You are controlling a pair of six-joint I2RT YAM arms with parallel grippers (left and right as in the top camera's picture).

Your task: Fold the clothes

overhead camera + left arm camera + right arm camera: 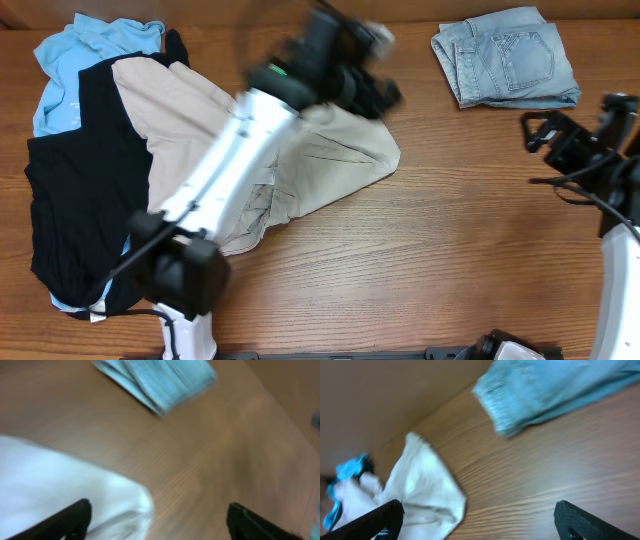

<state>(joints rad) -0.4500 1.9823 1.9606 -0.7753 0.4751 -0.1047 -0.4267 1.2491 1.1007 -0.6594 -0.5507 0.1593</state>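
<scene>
1. Left of centre on the bench (430,260), the khaki shorts (335,150) are lying spread and rumpled. One end is reaching toward the middle, while the other is overlapping a black garment (75,200) that is covering most of a light-blue shirt (70,50).
2. Well apart at the far right, a denim piece (505,60) is sitting neatly folded. One item is looking done and three are waiting unfolded, so the task is judged to be at an early stage.
3. Over the far edge of the shorts, the left fingers (70,517) are standing wide apart with nothing between them. The shorts' pale cloth is showing under one and bare wood under the other.
4. Near the right edge, the right fingers (580,520) are likewise spread and gripping nothing, hovering over bare wood away from the pile.
5. From above, the left arm (240,150) is hiding the middle of the shorts, so waistband and pockets cannot be made out. Blur is smearing both wrist views.
</scene>
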